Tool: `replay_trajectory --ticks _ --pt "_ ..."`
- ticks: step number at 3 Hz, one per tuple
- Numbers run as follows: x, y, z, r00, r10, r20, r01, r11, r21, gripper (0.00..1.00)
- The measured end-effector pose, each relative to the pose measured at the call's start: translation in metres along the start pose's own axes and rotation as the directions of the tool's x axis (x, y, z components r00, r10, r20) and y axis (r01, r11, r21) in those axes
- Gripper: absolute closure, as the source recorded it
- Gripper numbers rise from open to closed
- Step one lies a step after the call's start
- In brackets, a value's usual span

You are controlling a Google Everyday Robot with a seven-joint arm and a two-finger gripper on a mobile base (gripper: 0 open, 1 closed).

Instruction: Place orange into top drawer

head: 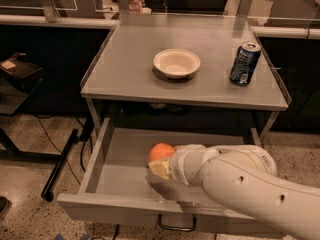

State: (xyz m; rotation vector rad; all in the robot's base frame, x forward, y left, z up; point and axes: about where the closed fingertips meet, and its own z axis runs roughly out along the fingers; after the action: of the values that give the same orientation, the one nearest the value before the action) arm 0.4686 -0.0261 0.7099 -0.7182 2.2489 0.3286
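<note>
The orange point(161, 151) is round and smooth and sits at the tip of my gripper point(159, 160), above the floor of the open top drawer point(120, 171). The gripper is shut on the orange, with a yellowish finger point(160, 170) showing under the fruit. My white arm point(240, 181) reaches in from the lower right and hides most of the gripper and the drawer's right half. The drawer is pulled out under the tabletop, and its metal loop handle point(176, 226) shows on the front.
A cream-white bowl point(176, 63) and a blue drinks can point(245, 64) stand on the grey tabletop point(130, 69) above the drawer. A black stand leg point(60, 164) lies on the floor to the left.
</note>
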Motion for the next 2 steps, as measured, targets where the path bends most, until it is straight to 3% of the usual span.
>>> replay_trajectory --ticks 2 --pt "0.002 0.003 0.045 1.0 -0.01 -0.022 0.008 0.9974 -0.071 1.0"
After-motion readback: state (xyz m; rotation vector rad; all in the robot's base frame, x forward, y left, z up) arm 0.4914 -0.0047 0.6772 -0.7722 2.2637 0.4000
